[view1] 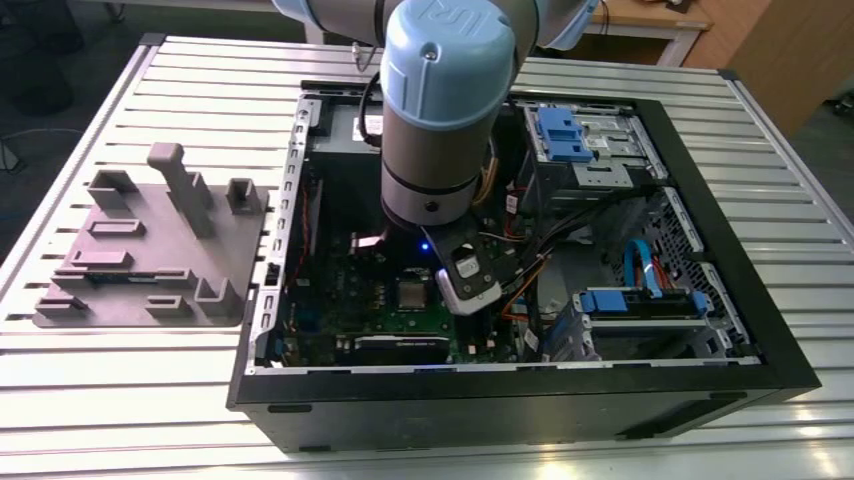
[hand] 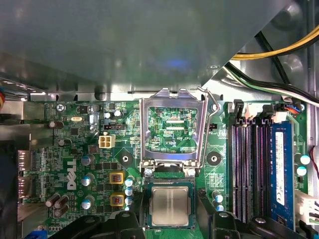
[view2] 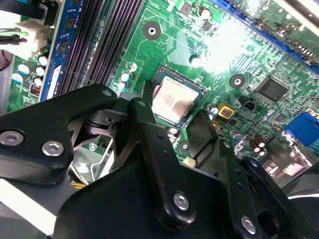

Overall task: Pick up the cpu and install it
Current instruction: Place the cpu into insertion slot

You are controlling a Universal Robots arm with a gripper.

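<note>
The cpu (hand: 170, 206), a small square chip with a silvery top, lies flat in its socket on the green motherboard (hand: 84, 164). In the second wrist view, the cpu (view2: 174, 97) sits between my two black fingers (view2: 144, 124). My gripper (hand: 170, 220) is open and straddles the socket, its fingers outside the socket frame with a gap to the chip on each side. In the exterior view, the cpu (view1: 414, 293) shows just to the left of the gripper (view1: 454, 290) inside the open computer case (view1: 747, 330).
The socket's metal load plate (hand: 172, 127) stands open beside the cpu, its lever (hand: 209, 102) raised. Long black memory slots (hand: 246, 169) run alongside. Cables (hand: 279, 50) and blue drive bays (view1: 581, 135) crowd the case. A grey fixture tray (view1: 147, 240) lies on the slatted table.
</note>
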